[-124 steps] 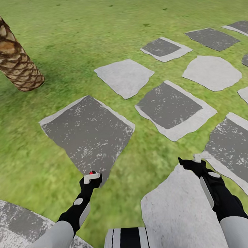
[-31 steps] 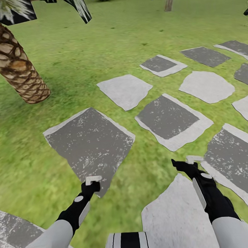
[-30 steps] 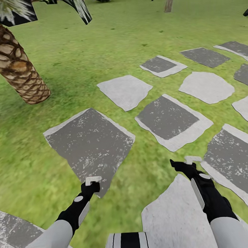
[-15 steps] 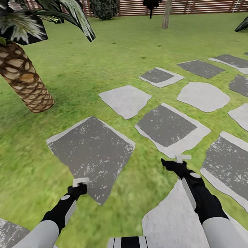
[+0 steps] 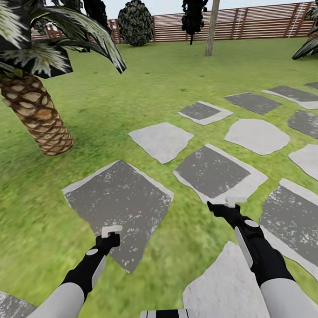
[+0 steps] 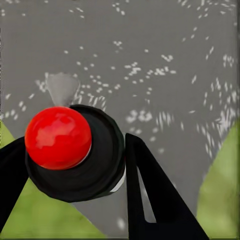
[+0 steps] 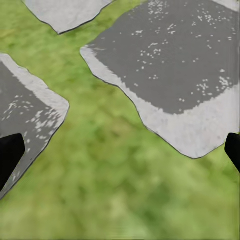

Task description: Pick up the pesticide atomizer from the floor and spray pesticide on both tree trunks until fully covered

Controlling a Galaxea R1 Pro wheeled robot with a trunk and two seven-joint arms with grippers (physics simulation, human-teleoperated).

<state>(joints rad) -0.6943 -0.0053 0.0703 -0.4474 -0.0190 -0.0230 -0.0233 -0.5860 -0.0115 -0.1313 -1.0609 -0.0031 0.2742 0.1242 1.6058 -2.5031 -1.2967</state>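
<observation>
left hand (image 6: pixel 75 165) clamped round the pesticide atomizer (image 6: pixel 70 150); right hand (image 7: pixel 120 150) spread wide, empty, both arms forward

Head camera looks forward and down across the lawn to the fence (image 5: pixel 263 20); both wrist cameras aim close at the stone slabs (image 5: pixel 119 198) it also shows

**Atomizer held, tree far off**

I see the pesticide atomizer (image 6: pixel 75 152), round and dark with a red top, clamped in my left gripper (image 6: pixel 70 165) above a grey floor slab (image 6: pixel 150 60). One leaning tree trunk (image 5: pixel 212 22) stands by the fence (image 5: pixel 263 20).
</observation>
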